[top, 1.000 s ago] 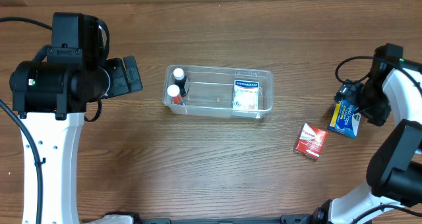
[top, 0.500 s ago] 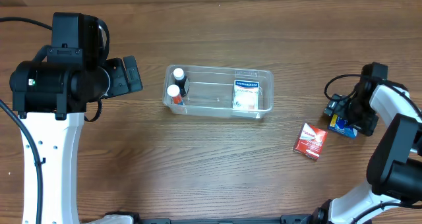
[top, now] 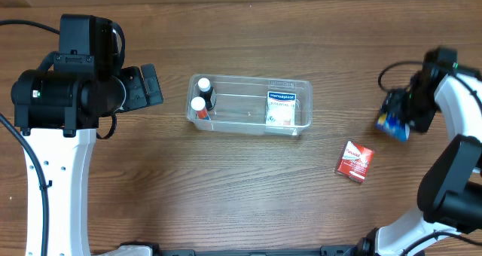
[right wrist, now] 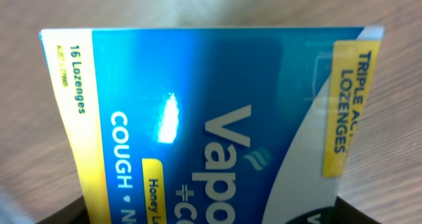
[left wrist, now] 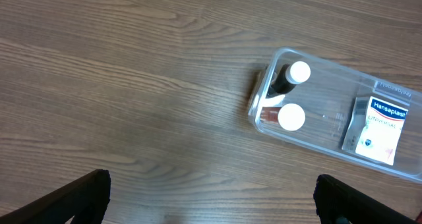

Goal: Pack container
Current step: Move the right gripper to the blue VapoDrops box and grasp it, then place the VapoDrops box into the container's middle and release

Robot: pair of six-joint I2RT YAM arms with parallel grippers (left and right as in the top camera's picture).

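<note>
The clear plastic container [top: 239, 110] sits mid-table and also shows in the left wrist view [left wrist: 328, 122]. Inside it are two white-capped bottles [top: 203, 83] [top: 198, 104] at its left end and a Hansaplast box [top: 281, 107] at its right end. My right gripper [top: 401, 111] is shut on a blue and yellow lozenge box [top: 392, 123], which fills the right wrist view [right wrist: 211, 118]. A red box [top: 355, 161] lies on the table to the right of the container. My left gripper [left wrist: 214, 207] is open and empty, left of the container.
The left arm's big black body [top: 75, 83] stands left of the container. The right arm's cable [top: 392, 74] loops above its wrist. Bare wood lies between the container and the red box.
My right gripper has closed on the blue lozenge box and shifted it a little toward the far side of the table. The left arm has not moved.
</note>
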